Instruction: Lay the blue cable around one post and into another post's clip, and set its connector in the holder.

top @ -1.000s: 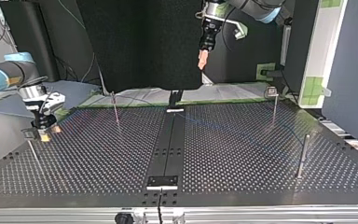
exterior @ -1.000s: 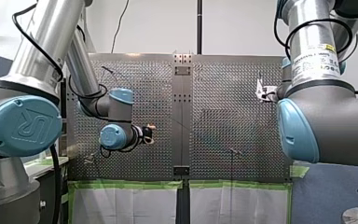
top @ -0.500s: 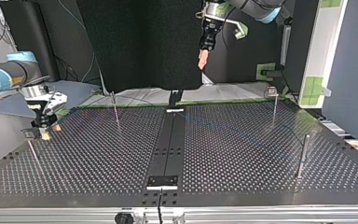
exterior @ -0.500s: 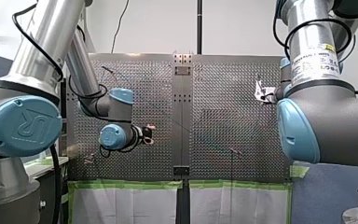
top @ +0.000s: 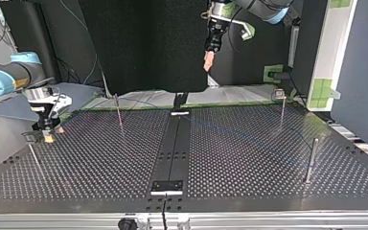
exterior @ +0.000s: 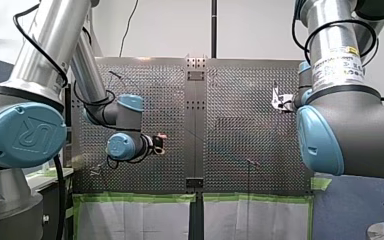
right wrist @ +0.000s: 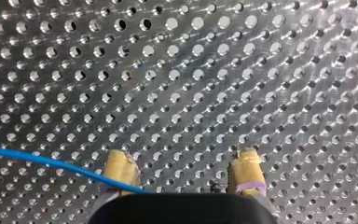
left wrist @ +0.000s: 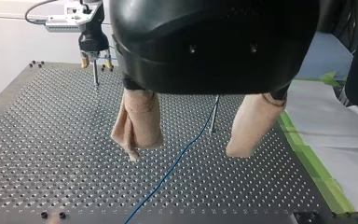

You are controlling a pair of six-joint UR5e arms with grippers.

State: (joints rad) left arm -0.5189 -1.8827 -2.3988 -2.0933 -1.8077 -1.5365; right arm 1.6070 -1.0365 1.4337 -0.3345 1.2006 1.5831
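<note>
The thin blue cable lies on the perforated table and runs under my left gripper, past a slim post. That gripper hangs high above the table in the top view, its beige pads wide apart and empty. My right gripper is low at the top view's left, beside a short post with a clip. In its wrist view the cable crosses in front of one yellow pad. The right gripper is open, and the cable is not pinched. No connector shows.
Other thin posts stand at the top view's back left, back right and right. A dark centre strip splits the table, with a small plate near its front end. Green tape edges the far side.
My right gripper has shifted slightly toward the top view's right and turned a little beside the clip post. My left arm has stayed still.
</note>
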